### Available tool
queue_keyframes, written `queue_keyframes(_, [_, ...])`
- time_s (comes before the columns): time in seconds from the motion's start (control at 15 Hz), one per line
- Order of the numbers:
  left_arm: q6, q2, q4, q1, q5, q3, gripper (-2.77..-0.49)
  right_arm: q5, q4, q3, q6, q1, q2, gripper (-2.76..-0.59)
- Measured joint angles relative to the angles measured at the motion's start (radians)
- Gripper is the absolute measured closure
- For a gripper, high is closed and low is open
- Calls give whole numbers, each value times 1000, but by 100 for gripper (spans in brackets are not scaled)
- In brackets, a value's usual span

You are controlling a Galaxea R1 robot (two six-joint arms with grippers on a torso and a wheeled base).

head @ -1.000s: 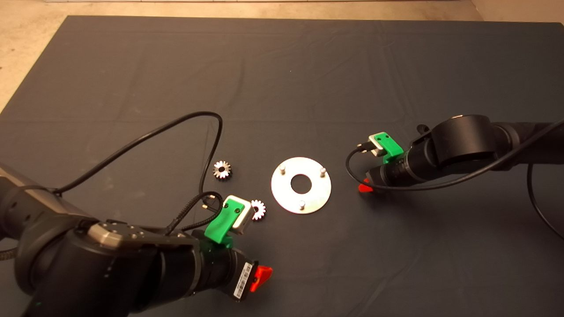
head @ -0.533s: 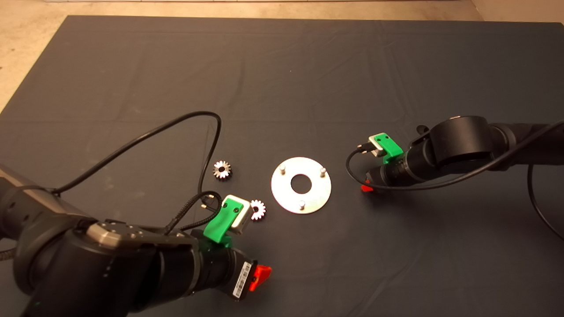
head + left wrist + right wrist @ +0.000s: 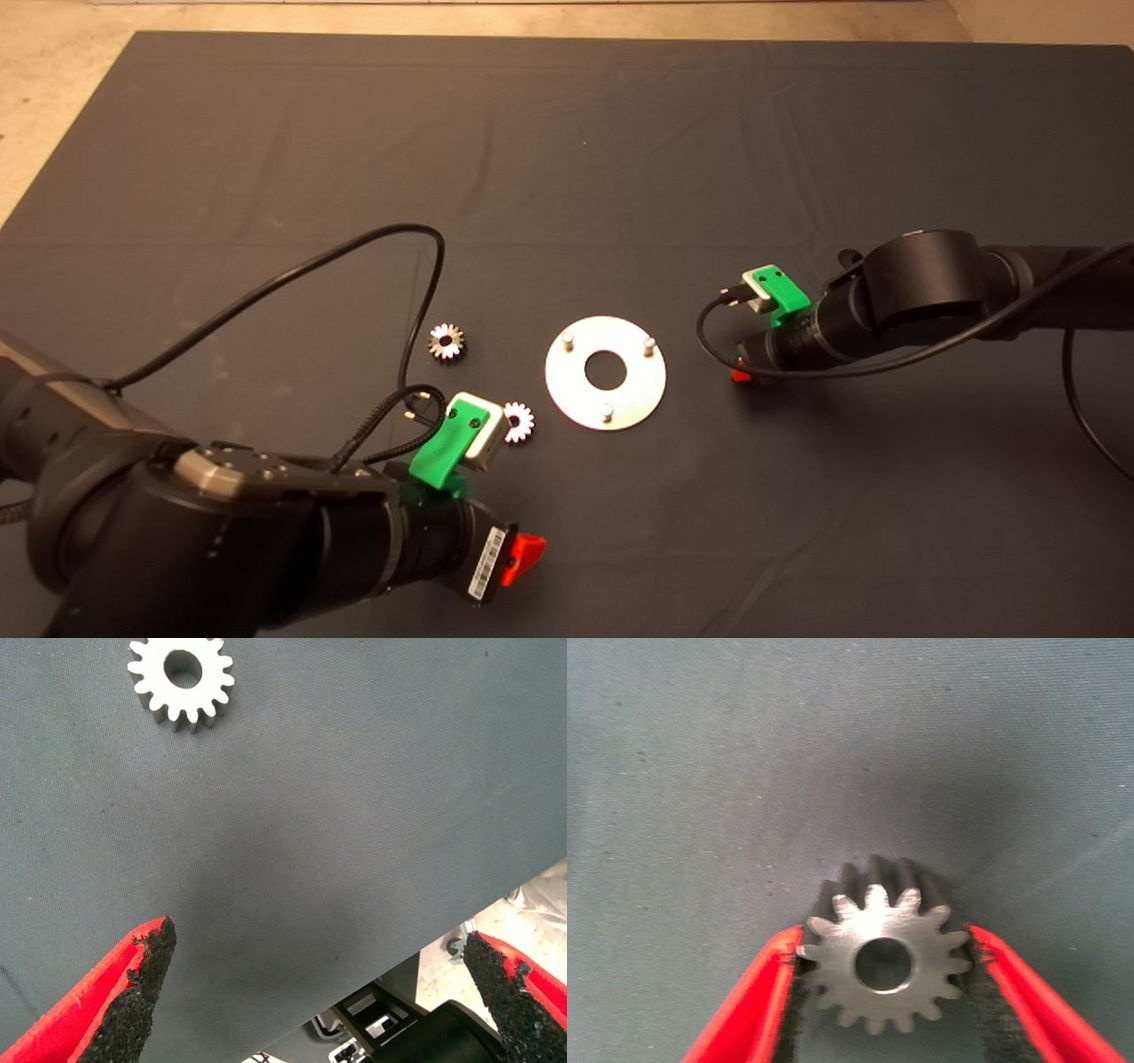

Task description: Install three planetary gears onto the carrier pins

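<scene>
Gear number three (image 3: 884,967) lies flat on the dark mat (image 3: 567,159) squarely between the fingers of the right gripper (image 3: 884,979), its centre hole facing up and its axis upright. The red fingers (image 3: 749,1005) sit narrow around it, black pads at or just beside the teeth on both flanks; whether they press or only bracket it cannot be told, though the gear looks to be resting on the cloth rather than lifted.

From that gripper (image 3: 740,374), the carrier disc (image 3: 605,373) lies just to its inboard side, toward the other arm, with all three carrier pins (image 3: 649,345) bare. The pin nearest the right gripper is the one on the disc's near edge to it, so the coming carry is probably a short lift and sideways shift, hole kept level to drop over the stud.

The left gripper (image 3: 523,556) hangs spread wide over bare mat, holding nothing. A second gear (image 3: 181,680) lies ahead of its fingertips, and another gear (image 3: 446,341) lies farther out beyond that, both on the far side of the disc from the right gripper.
</scene>
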Motion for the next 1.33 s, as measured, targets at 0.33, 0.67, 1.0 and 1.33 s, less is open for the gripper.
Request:
queue_keyframes(0.33, [0,0,0,0,0,0,-233,0,0,0,0,0,0,-112])
queue_keyframes(0.67, [0,0,0,0,0,0,-233,-2,-4,17,0,0,1,-107])
queue_keyframes(1.0, [0,0,0,0,0,0,-233,0,-4,66,0,29,9,-102])
queue_keyframes(1.33, [0,0,1,0,0,0,-233,59,-5,94,1,97,53,-101])
